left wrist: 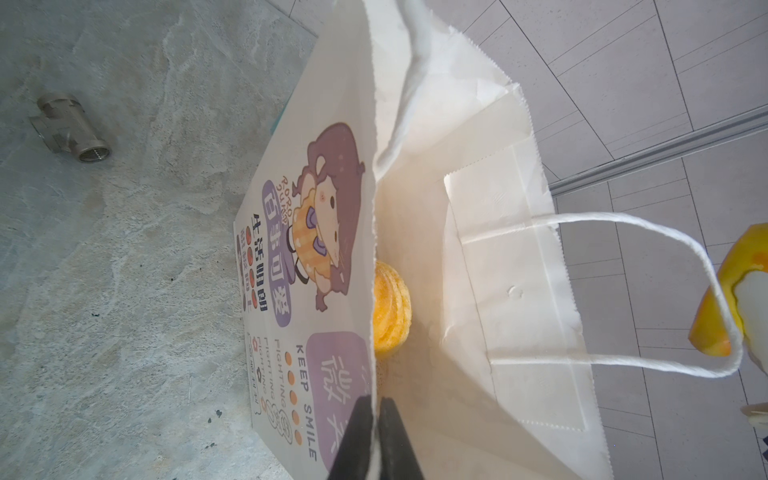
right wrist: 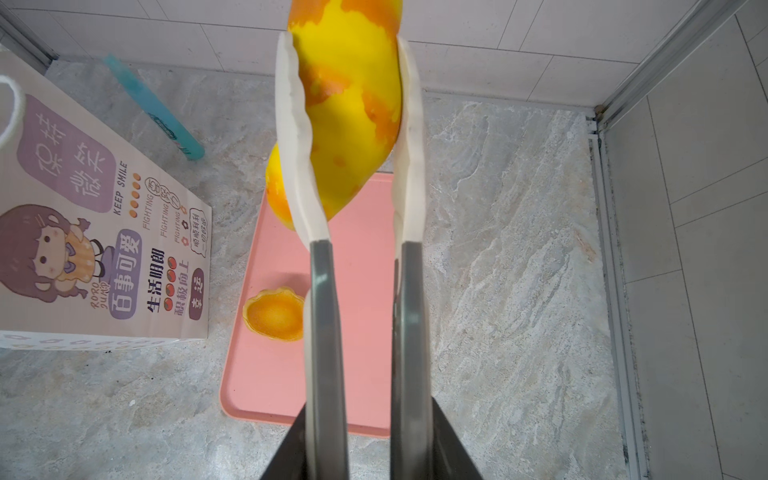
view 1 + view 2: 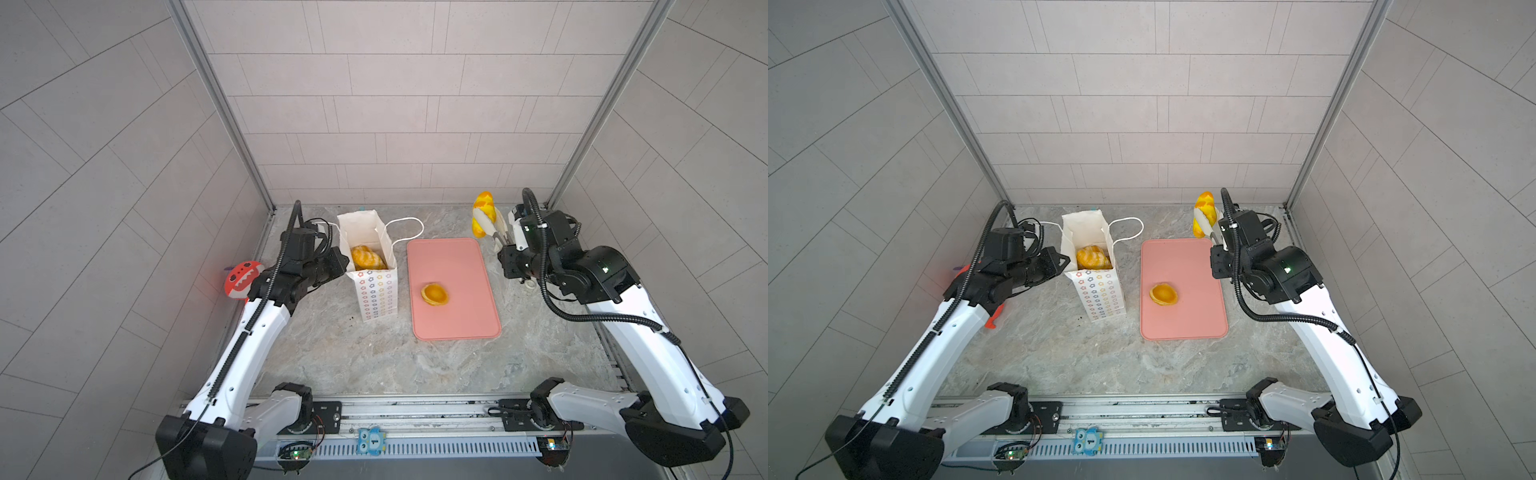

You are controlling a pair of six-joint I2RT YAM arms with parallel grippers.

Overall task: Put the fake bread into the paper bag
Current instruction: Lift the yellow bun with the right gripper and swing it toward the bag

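The white paper bag (image 3: 376, 291) (image 3: 1100, 295) stands upright left of centre, mouth open, with ridged fake bread (image 3: 367, 257) (image 1: 390, 307) lying inside. My left gripper (image 1: 376, 415) (image 3: 343, 259) is shut on the bag's rim at its left side. My right gripper (image 2: 370, 415) (image 3: 505, 245) is shut on a pair of metal tongs (image 2: 409, 291). The tongs' white tips clamp a long yellow-orange loaf (image 2: 353, 112) (image 3: 484, 210) in the air above the tray's far right corner. A tart (image 3: 435, 294) (image 2: 275, 318) rests on the pink tray (image 3: 453, 324).
A red-and-white toy (image 3: 241, 279) sits by the left wall behind my left arm. A metal pipe fitting (image 1: 70, 129) lies on the marble floor. A teal stick (image 2: 153, 114) lies behind the bag. The bag's cord handle (image 3: 409, 226) hangs toward the tray.
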